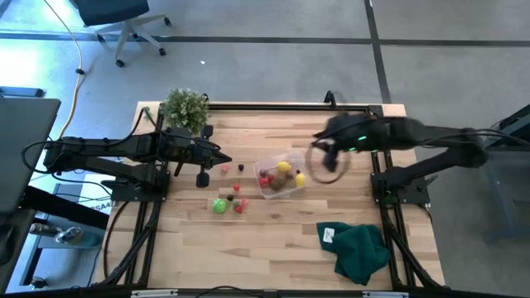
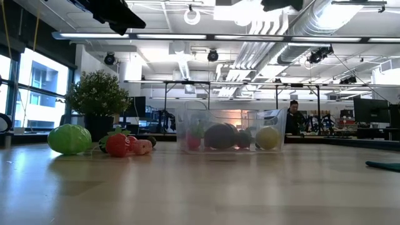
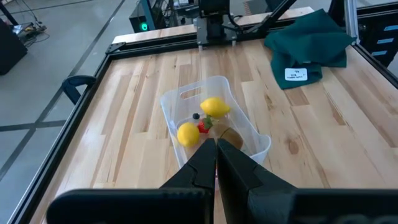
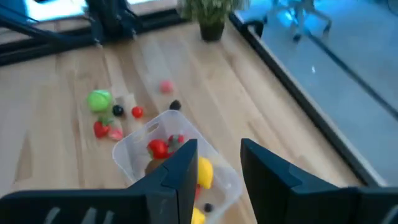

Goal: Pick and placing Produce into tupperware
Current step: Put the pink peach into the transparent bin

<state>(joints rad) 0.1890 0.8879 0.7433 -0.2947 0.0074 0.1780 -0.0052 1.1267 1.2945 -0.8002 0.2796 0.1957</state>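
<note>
The clear tupperware (image 1: 280, 175) sits near the middle of the table (image 1: 248, 248), already holding two yellow fruits (image 3: 215, 107), a brown one (image 3: 231, 136) and some red bits. More produce lies loose on the wood just beside it: a bright green piece (image 1: 219, 205), a few small red pieces (image 1: 239, 204) and a dark berry (image 4: 175, 105).

The right pincer (image 4: 214, 165) hangs above the tub's far-right edge with its fingers parted and nothing between them. The left pincer (image 3: 216, 163) is pressed together, empty, and held over the left side of the table, pointed at the tub.

What worries me is how light that tub looks. If the right arm drops too close to the rim, I'd expect a finger to catch the wall and tip or shove the container, spilling what's inside. The loose pieces are small and rounded too, so a slightly off grab would likely send one rolling toward the leafy potted plant (image 1: 185, 106) or the green cloth (image 1: 361, 250).

From above, the tub's long axis runs diagonally, from the near left toward the far right, with its opening facing up.
</note>
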